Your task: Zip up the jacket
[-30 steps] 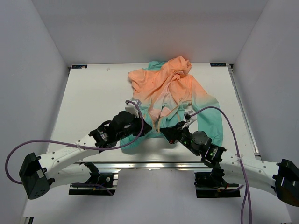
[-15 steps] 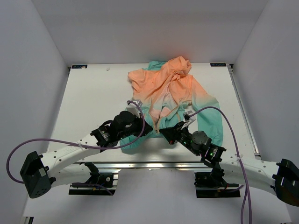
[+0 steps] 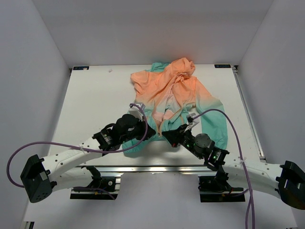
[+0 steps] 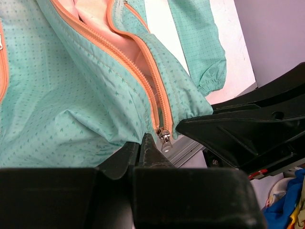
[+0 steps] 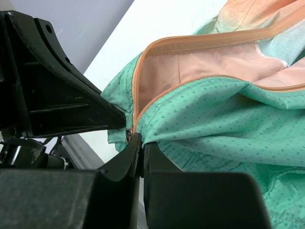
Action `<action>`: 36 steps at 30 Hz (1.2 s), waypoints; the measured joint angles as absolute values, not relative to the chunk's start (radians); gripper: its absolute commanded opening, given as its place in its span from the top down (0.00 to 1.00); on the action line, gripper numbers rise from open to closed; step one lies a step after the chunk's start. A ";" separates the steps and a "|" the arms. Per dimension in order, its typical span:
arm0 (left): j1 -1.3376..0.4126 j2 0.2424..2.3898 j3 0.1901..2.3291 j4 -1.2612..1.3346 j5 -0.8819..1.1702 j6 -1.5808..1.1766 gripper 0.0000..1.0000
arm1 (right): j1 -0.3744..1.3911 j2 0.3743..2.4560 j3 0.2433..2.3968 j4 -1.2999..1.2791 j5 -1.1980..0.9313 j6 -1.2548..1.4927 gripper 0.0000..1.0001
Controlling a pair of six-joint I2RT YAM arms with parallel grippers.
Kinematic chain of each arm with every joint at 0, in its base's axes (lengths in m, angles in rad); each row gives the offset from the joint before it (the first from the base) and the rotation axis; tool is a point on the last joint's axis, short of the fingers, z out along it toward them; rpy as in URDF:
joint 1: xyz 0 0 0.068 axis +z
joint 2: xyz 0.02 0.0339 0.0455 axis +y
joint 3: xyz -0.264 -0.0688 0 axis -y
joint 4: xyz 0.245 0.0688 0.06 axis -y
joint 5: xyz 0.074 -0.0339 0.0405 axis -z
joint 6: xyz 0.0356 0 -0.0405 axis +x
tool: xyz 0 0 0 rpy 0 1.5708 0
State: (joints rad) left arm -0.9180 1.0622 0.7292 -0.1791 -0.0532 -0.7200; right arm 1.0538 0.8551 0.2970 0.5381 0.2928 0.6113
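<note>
Checked vs prev. frames: only a slight drift of L gripper (image 4: pixel 145 139) and R gripper (image 5: pixel 139 139) toward each other; no change in jaw setting on either. Found both pressed together, each pinching thin teal hem fabric of the light hooded jacket (image 3: pixel 176 90) (orange at top fading to teal), one front panel per gripper. Judged a positioning step: panels being brought edge to edge at zip base. Zipping proper not begun. Orange zipper tape (image 4: pixel 143 76) seen parted ahead of the tips as far as visible.

Located small metal slider (image 4: pixel 164 137) just beside L tips, at bottom end of tape, between the two grippers. Cannot tell whether opposite tape end is seated in it.

Surroundings: white table (image 3: pixel 95 95) under jacket; metal rail (image 3: pixel 152 168) behind the tips at near edge; teal sleeve cuff (image 4: pixel 212 81) beyond R gripper, clear of zip; purple cable (image 3: pixel 212 110) looping above R arm.

Obstructions: creased, bunched fabric ahead of tips; grippers nearly touching, so little room to regrip the slider. Risk, by judgement: slack tape buckling once slider is drawn away.
</note>
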 measured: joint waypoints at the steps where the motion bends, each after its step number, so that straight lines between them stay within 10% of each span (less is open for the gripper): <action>1: -0.918 1.062 0.728 -0.179 -0.052 -0.722 1.00 | 1.054 0.859 0.296 0.545 0.293 0.616 1.00; 36: -0.906 1.034 0.700 -0.125 -0.030 -0.758 1.00 | 1.054 0.846 0.173 0.780 0.311 0.688 1.00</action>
State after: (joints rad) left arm -0.9062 1.0336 0.6998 -0.1246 -0.0303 -0.7578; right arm 1.0538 0.8459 0.1730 0.7803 0.3115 0.6884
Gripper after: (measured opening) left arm 0.101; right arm 0.026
